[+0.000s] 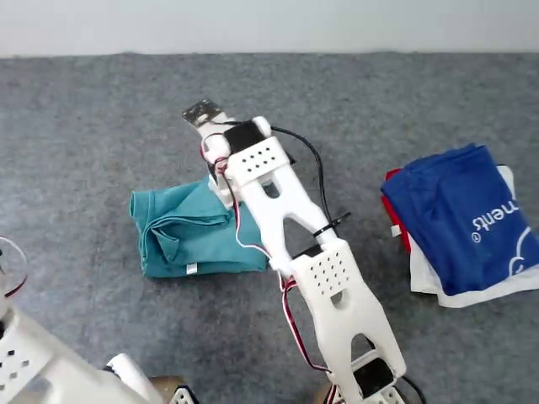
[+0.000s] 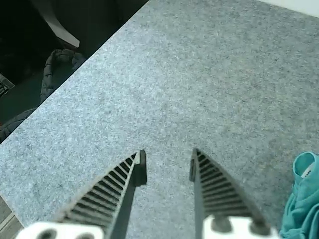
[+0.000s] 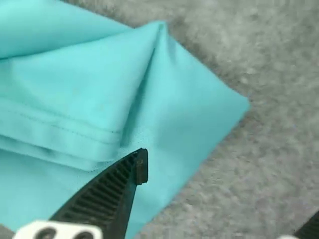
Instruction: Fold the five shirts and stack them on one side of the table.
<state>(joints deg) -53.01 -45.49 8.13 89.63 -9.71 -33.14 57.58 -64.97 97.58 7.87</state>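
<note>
Fuzzy grey bench (image 1: 84, 126). Right gripper (image 3: 224, 196), spread wide, covers one edge of the rumpled teal shirt (image 1: 189, 231); left gripper (image 2: 168, 167) gapes nearby.

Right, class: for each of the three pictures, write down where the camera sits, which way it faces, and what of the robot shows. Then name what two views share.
High view: fixed above the table, looking down; shows the right arm stretched over the teal shirt, the left arm, a shirt stack.
Left wrist view: on the left arm, facing the grey table surface; open left hand.
Right wrist view: on the right arm, close over the teal shirt; open right hand.
Shared: all three show the teal shirt.
</note>
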